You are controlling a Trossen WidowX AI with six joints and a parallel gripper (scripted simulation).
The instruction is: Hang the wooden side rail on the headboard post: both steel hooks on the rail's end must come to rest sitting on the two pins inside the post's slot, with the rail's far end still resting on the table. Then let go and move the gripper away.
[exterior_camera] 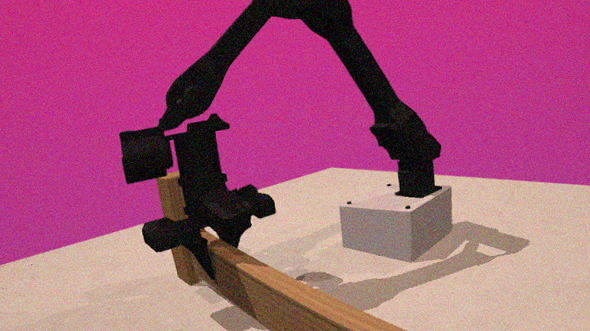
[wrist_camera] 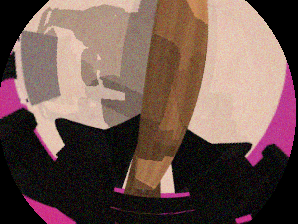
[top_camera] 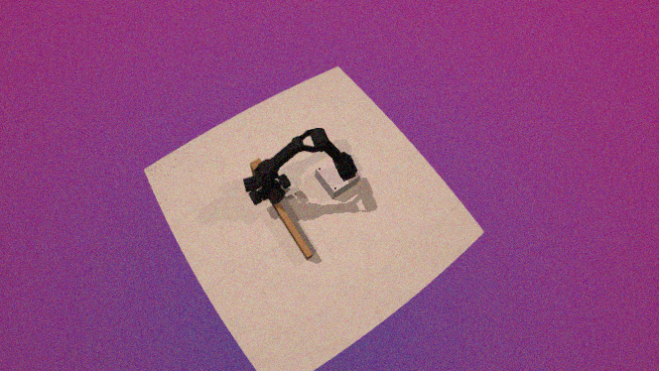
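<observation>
The wooden side rail (top_camera: 294, 230) (exterior_camera: 318, 302) (wrist_camera: 180, 60) runs out from the headboard post. My gripper (top_camera: 274, 200) (exterior_camera: 224, 261) (wrist_camera: 154, 119) is shut on the rail near its post end, with one finger on each side. The wooden headboard post (top_camera: 255, 164) (exterior_camera: 171, 197) stands upright just beyond the gripper, partly covered by it. The rail's far end is low at the table in the top view; exact contact is unclear. The steel hooks, slot and pins are hidden, so whether the hooks sit on the pins cannot be told.
The arm's grey base block (top_camera: 325, 185) (exterior_camera: 378, 230) (wrist_camera: 41, 67) stands to one side of the rail. The arm arches from it to the post. The pale table (top_camera: 387, 248) (exterior_camera: 547, 281) carries the shadows of the arm and rail.
</observation>
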